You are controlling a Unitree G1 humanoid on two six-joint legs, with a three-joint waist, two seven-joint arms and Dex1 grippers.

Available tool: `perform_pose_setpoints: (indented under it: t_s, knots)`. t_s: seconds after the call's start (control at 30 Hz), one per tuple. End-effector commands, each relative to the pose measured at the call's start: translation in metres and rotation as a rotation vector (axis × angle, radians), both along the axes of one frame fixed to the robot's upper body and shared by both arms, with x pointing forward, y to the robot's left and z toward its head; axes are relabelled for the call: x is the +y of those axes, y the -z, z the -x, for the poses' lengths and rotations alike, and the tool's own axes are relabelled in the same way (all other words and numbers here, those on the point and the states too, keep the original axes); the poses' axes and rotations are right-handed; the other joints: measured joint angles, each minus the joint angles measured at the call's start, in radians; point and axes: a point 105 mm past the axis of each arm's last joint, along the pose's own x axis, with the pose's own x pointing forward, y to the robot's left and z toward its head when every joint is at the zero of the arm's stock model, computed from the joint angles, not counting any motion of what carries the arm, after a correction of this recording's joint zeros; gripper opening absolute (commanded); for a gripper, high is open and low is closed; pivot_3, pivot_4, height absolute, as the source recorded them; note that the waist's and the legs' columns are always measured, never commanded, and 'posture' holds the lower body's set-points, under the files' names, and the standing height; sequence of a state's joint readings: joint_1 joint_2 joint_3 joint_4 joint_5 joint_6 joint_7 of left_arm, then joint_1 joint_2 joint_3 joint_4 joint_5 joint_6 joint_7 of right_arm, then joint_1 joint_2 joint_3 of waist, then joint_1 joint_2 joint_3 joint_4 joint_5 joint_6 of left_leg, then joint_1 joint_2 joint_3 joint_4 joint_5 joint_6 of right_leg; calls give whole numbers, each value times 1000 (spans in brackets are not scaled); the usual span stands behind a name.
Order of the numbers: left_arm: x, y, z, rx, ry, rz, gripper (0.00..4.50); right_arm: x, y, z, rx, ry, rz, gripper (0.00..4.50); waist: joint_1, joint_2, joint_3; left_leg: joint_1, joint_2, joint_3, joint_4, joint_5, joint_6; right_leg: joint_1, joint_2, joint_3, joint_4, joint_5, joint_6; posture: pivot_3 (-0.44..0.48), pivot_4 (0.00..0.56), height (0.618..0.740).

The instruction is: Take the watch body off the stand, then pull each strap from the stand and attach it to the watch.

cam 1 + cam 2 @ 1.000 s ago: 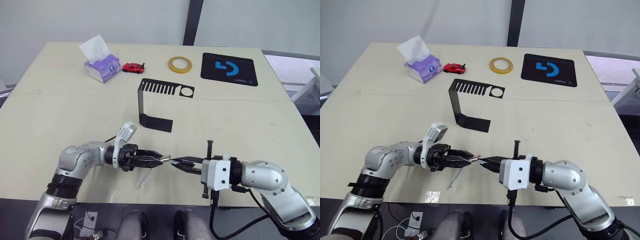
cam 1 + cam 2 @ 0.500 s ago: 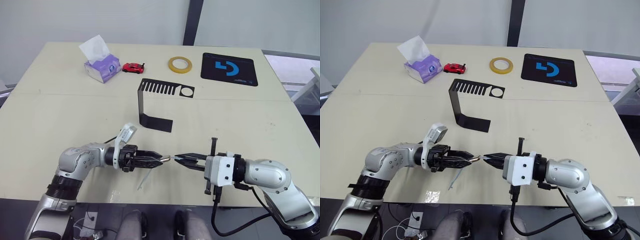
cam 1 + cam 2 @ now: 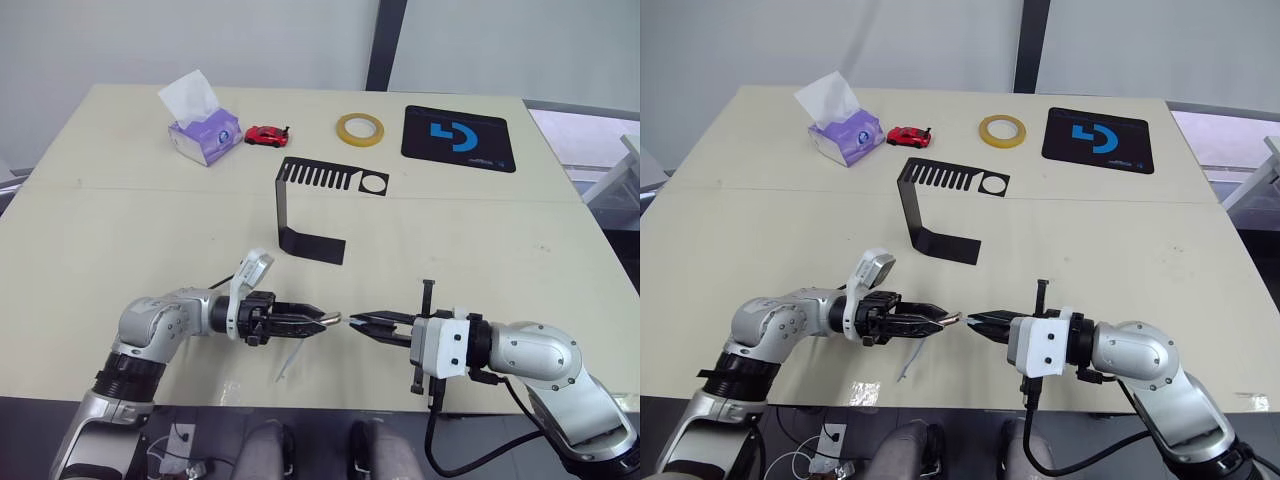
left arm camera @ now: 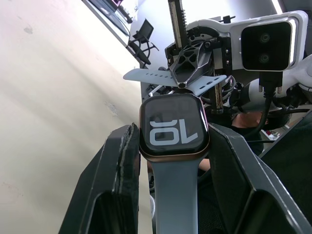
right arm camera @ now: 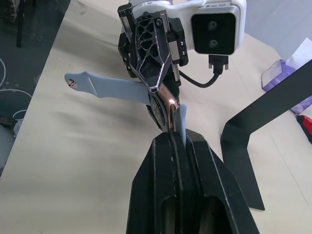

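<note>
Left hand (image 3: 325,322) is closed on the watch body (image 4: 174,128), fingers pressing its two opposite edges; the screen shows white digits. One pale blue strap (image 4: 174,200) is already fitted to the case and runs back between the left fingers; in the head views its free end hangs toward the bench (image 3: 120,220) at about 7 o'clock from the left hand.

Right hand (image 3: 357,321) is clamped on the second strap (image 5: 105,88), which sits crosswise at its fingertips. In the right wrist view this strap meets the case edge, though whether it is seated in the slot cannot be judged from these views.

The two hands face each other tip to tip above the near bench edge, just apart.

The stand (image 3: 300,205) is at 12 o'clock from the hands, well apart, with nothing on it. A red toy car (image 3: 265,135), tissue box (image 3: 203,135), tape roll (image 3: 359,128) and black mat (image 3: 458,138) lie along the far side.
</note>
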State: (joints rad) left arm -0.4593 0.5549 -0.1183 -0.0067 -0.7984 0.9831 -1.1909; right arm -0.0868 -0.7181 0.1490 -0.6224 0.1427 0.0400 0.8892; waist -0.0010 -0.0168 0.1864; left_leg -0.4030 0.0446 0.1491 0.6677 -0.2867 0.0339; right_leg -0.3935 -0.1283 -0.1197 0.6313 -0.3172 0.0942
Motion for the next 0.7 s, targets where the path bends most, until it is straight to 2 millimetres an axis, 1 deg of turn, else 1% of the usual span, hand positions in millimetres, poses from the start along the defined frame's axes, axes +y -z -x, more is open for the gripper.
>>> perform_pose_setpoints:
  t_s: [0.03, 0.7]
  knots:
    - [-3, -5, 2, -37, 10, 12, 1630, 3, -4, 3, -25, -11, -11, 0, 0, 0, 0, 0, 0, 0, 0, 0, 0, 0, 0, 0, 0, 0, 0, 0, 150, 740]
    - [-4, -1, 3, -40, 13, 13, 1630, 7, -4, 2, -17, -16, -16, 0, 0, 0, 0, 0, 0, 0, 0, 0, 0, 0, 0, 0, 0, 0, 0, 0, 150, 740]
